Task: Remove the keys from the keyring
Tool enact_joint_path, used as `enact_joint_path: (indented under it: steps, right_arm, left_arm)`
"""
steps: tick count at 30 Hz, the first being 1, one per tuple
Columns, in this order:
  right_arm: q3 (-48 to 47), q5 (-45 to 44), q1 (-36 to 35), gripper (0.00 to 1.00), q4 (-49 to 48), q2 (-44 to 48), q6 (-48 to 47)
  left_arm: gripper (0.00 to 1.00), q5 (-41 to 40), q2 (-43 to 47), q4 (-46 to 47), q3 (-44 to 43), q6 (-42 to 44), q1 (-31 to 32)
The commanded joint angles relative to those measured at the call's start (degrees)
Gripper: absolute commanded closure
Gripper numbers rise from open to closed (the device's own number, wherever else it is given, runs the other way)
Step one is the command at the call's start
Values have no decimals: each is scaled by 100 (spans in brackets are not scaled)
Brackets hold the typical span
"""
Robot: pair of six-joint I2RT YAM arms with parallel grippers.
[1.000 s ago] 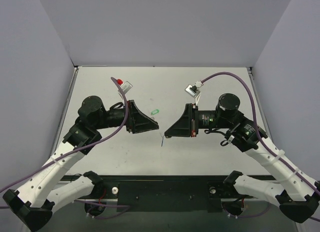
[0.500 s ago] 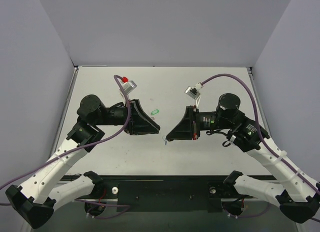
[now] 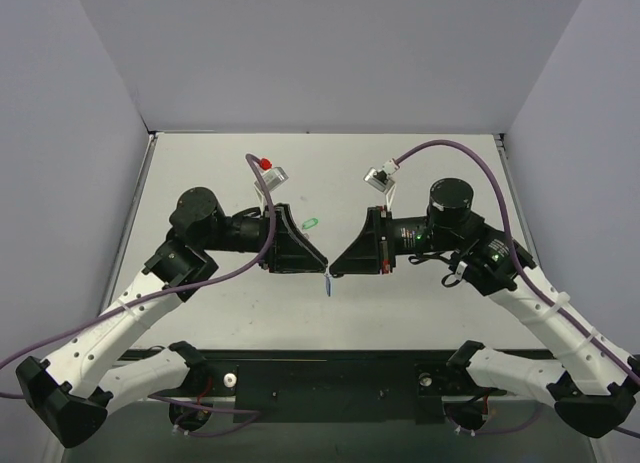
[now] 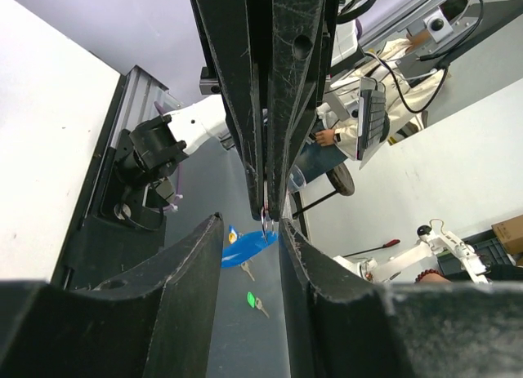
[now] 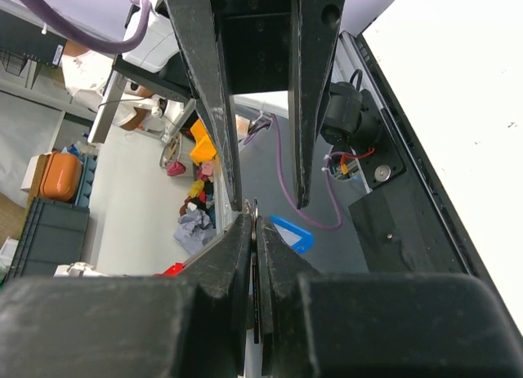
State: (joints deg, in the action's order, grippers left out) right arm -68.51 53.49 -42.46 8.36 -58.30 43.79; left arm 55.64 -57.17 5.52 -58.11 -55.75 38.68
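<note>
- Blue plastic marks the keyring [image 4: 245,246], which is seen hanging in the air between the two hands, above the near middle of the tabletop [image 3: 420,173].
- Its thin metal loop is pinched at the very tips of the right hand [image 5: 252,223], whose fingers are pressed tightly together on it.
- The left hand [image 4: 250,224] is held with its fingers spread, tip to tip with the right hand. The pinched loop is framed in the gap between them, and contact between the left fingers and the loop cannot be told.
- A tiny silver key [image 4: 248,270] is seen just beside the blue tag, on the side away from the pinching tips. The link between the two is too small to be made out.
- Both arms are stretched inward from their sides, so that the hands meet nose to nose over the tabletop.
- A green tag [image 3: 310,223], with a silver key of its own joined to it, is seen lying flat on the tabletop, farther back than the meeting hands and apart from the blue tag.
</note>
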Motion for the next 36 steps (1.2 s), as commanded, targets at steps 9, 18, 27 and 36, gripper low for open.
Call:
enact_joint_path:
  steps: [9, 18, 27, 36]
  right_arm:
    - [-426, 82, -52, 100, -54, -181, -160]
    - [-365, -233, -122, 100, -89, -173, -117]
    - [153, -1454, -307, 100, -607, -23, 331]
    - [286, -2299, -492, 100, -783, -234, 508]
  left_arm:
    - [70, -97, -31, -130, -280, 310, 228]
    - [100, -685, 21, 38, -263, 64, 456]
    - [100, -2108, 215, 186, -113, -560, 544]
    - [100, -2777, 127, 371, -113, -885, 755]
